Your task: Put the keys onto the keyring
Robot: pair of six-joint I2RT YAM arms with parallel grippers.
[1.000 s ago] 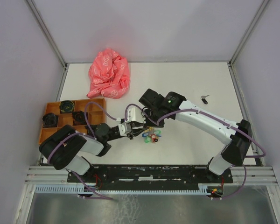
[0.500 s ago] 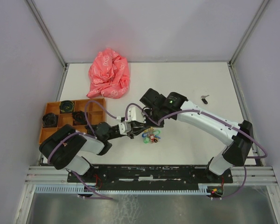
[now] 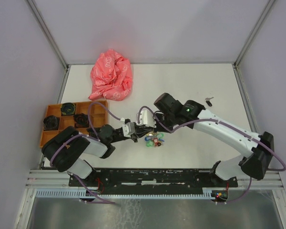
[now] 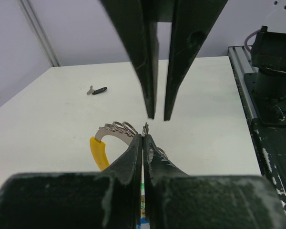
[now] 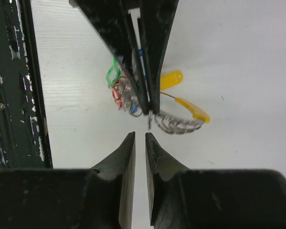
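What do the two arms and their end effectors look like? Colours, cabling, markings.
Left arm and right arm: white links, black joints, a purple cable looping alongside each. A green light glows near the right wrist. Left end effector and right end effector: black, flat tapering fingers, scuffed whitish.

Bright, even light with faint soft shadows.

Top camera overlooks the table (image 3: 195, 81); close wrist cameras apparently both see the keyring (image 4: 117, 128).
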